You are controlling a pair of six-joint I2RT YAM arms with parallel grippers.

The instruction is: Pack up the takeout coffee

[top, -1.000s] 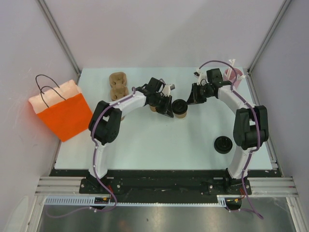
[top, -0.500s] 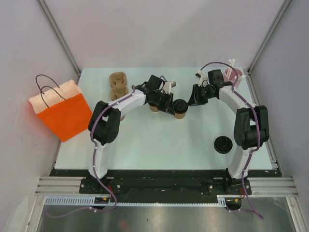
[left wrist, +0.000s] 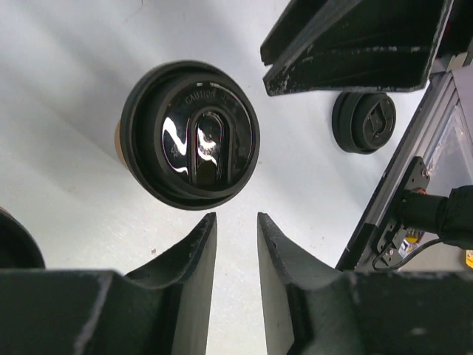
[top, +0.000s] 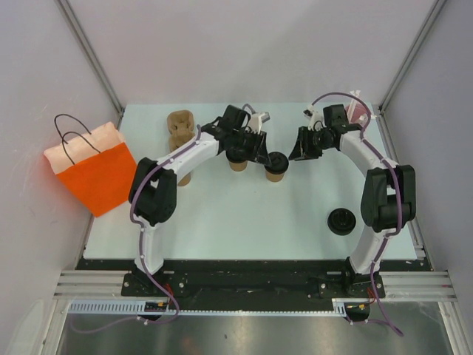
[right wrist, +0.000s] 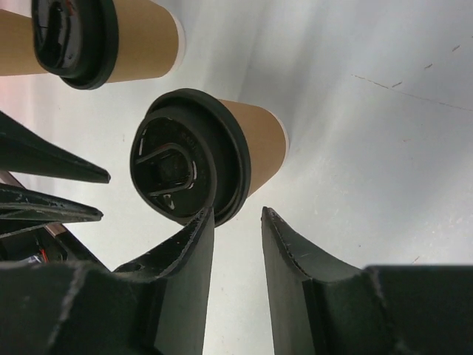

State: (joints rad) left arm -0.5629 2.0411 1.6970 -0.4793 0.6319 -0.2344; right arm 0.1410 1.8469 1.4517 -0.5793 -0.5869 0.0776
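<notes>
Two takeout coffee cups stand mid-table. One tan cup with a black lid (top: 276, 164) (left wrist: 190, 134) (right wrist: 192, 159) stands free between both grippers. The other cup (top: 237, 164) (right wrist: 96, 37) sits partly under the left arm, also lidded. My left gripper (top: 261, 154) (left wrist: 236, 222) hovers just left of the free cup, its jaws a little apart with only table between them. My right gripper (top: 292, 155) (right wrist: 238, 214) is just right of that cup, jaws likewise parted and holding nothing.
A loose black lid (top: 341, 221) (left wrist: 363, 122) lies at the front right. The orange bag (top: 94, 168) stands on the table's left edge. The brown pulp tray (top: 179, 132) is at the back left, and the pink cylinder (top: 356, 111) at the back right corner.
Both grippers have widened their jaws and drawn slightly back from the lidded cup between them. The left arm has shifted toward the back of the table.
</notes>
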